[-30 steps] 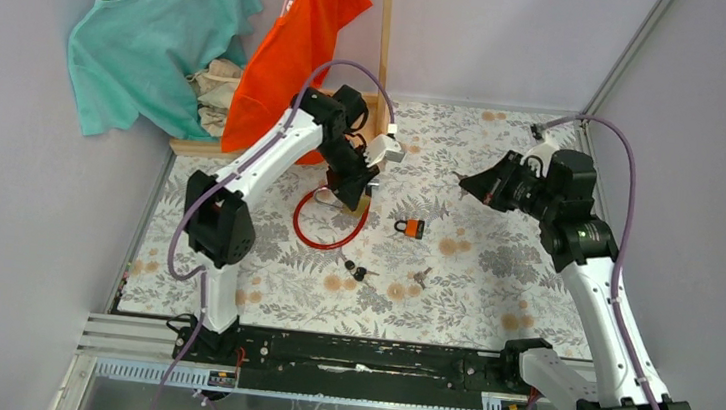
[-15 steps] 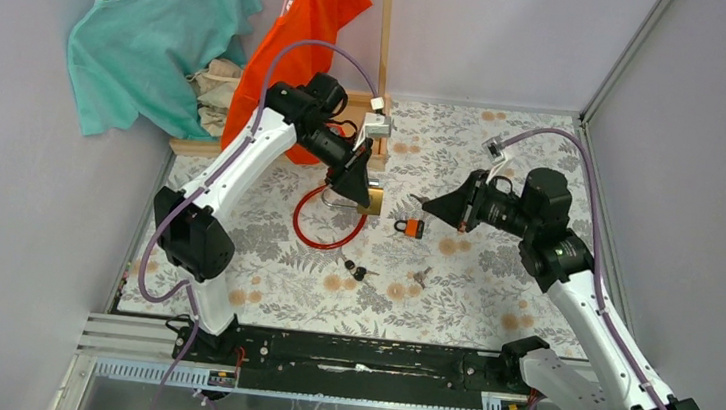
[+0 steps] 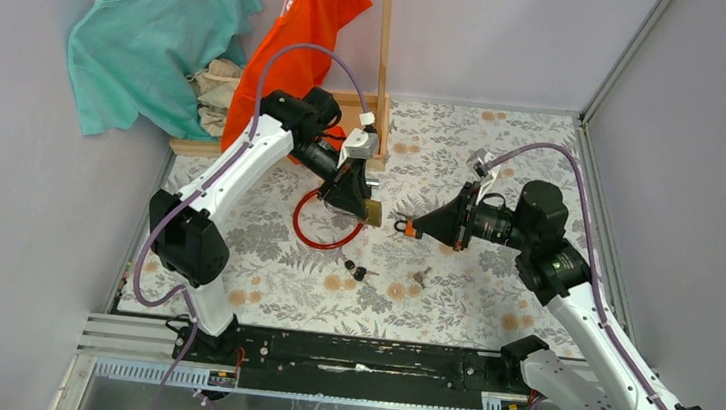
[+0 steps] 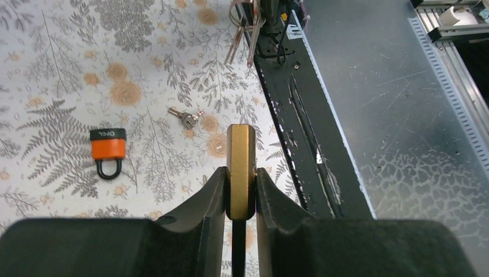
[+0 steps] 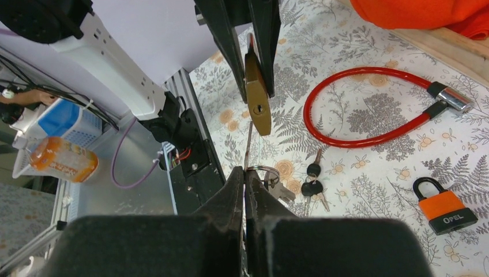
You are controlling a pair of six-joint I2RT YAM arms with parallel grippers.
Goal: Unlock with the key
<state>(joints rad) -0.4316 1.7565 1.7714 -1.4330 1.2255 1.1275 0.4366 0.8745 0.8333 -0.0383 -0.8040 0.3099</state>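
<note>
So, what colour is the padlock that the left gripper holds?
Brass-gold. The padlock shows best in the right wrist view, with its keyhole facing the camera.

grey walls (image 3: 516,39) enclose a floral-patterned table (image 3: 281,288) with garments (image 3: 144,33) hanging on a wooden rack (image 3: 385,36).

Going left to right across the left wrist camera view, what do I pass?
Orange padlock → loose keys → brass padlock clamped in the jaws → black rail → metal plate. The hanging key bunch at the top overlaps the brass padlock, so I left it out.
</note>
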